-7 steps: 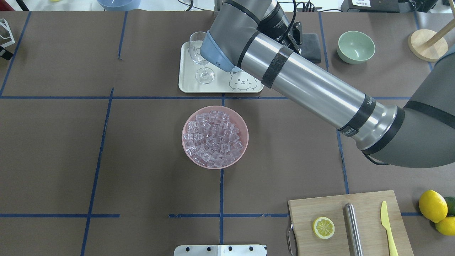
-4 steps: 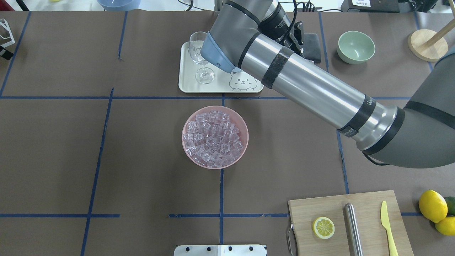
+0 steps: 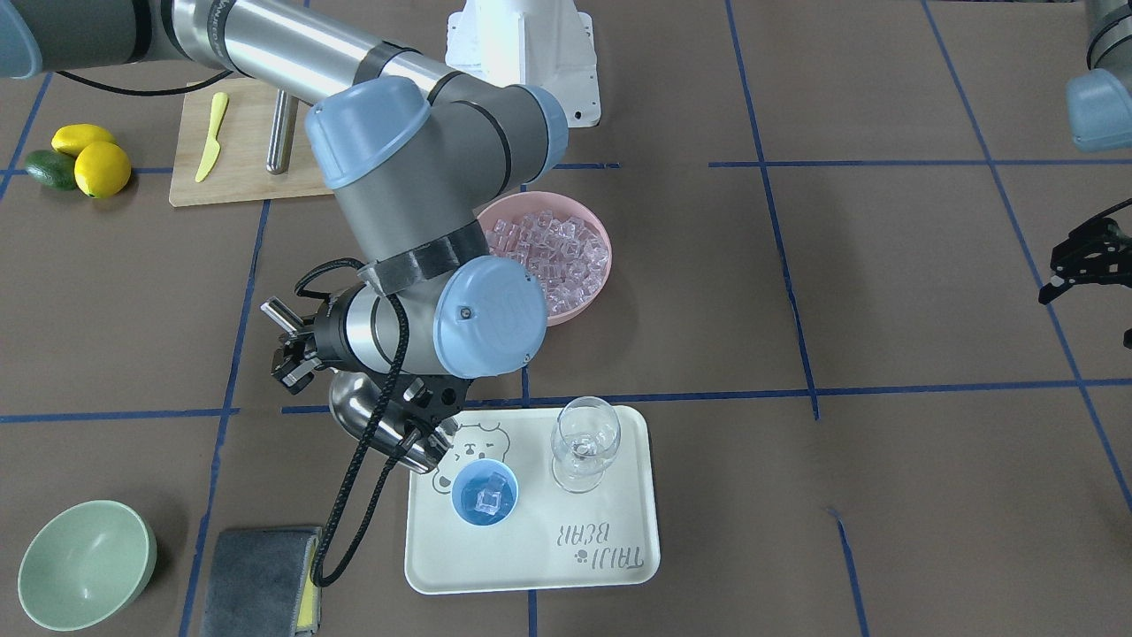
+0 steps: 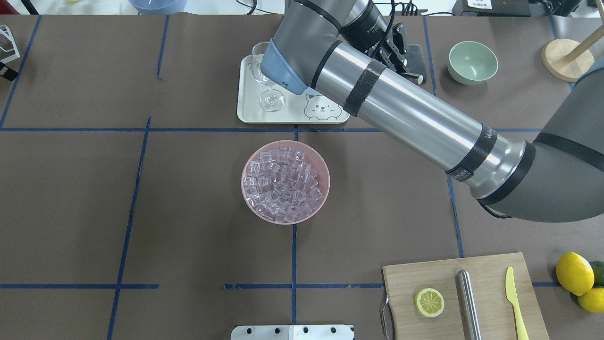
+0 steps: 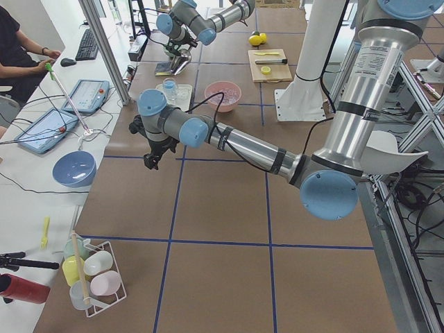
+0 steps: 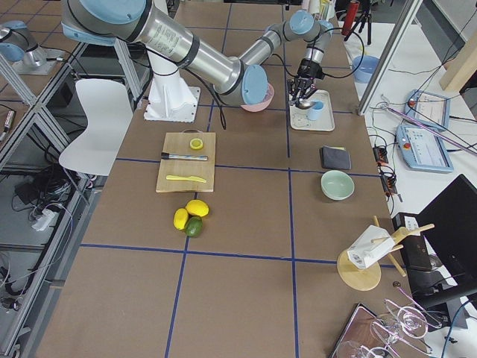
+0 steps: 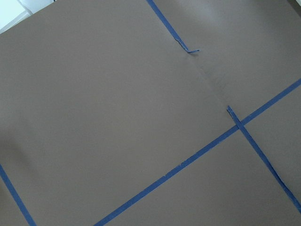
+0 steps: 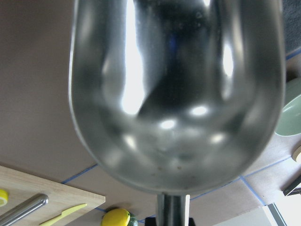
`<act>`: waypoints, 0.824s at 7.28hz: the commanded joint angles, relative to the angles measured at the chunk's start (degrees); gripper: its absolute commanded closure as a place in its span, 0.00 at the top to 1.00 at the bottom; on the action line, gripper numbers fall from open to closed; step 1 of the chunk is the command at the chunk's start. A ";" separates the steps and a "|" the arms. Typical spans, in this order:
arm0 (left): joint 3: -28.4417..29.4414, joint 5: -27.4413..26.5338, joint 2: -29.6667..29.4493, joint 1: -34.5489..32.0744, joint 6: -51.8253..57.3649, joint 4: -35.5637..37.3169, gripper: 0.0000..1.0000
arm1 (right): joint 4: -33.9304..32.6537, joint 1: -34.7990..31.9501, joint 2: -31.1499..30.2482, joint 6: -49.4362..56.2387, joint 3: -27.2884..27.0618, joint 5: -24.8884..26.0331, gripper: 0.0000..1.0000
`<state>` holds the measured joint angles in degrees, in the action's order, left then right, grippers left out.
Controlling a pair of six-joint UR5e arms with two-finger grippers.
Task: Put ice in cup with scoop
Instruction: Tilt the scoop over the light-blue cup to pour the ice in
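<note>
My right gripper point(image 3: 296, 351) is closed around the short rod handle of the shiny silver metal scoop point(image 3: 361, 416). In the front-facing view the scoop sits lower left of centre, over the left edge of the cream rectangular tray point(image 3: 531, 566), with its mouth tipped towards the small round light-blue cup point(image 3: 462, 506) just beside it. My right wrist camera shows only bare, gleaming metal inside the trough point(image 8: 176, 94). The cup stands on the tray and holds a few clear cubes of ice point(image 3: 492, 495). Next to it is a clear stemmed wine glass point(image 3: 584, 442). Many more cubes fill the pink round bowl point(image 4: 284, 144) at the centre of the overhead view. My left gripper point(image 3: 1086, 265) hangs at the right edge of the front-facing view, well apart from everything; it is fully open.
</note>
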<state>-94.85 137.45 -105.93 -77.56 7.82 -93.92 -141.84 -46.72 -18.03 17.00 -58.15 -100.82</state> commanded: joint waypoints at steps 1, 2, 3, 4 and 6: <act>0.28 0.10 -0.07 0.04 0.00 -0.03 1.00 | -2.03 0.31 1.15 5.29 -0.12 5.43 0.00; 0.37 0.10 -0.07 0.04 0.00 -0.03 1.00 | -3.96 0.40 1.24 6.89 -0.03 8.41 0.00; 0.37 0.10 -0.16 0.04 0.00 -0.12 1.00 | -5.02 1.01 1.33 8.64 -0.12 12.01 0.00; 0.37 0.18 -0.16 0.04 0.00 -0.03 1.00 | -5.03 0.93 1.33 8.66 -0.12 11.96 0.00; 0.37 0.19 -0.42 0.04 0.00 -0.03 1.00 | -4.51 0.93 0.80 8.57 -0.81 11.79 0.00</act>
<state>-94.49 137.63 -106.22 -77.52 7.82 -93.96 -146.68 -45.83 -16.93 25.53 -58.44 -89.02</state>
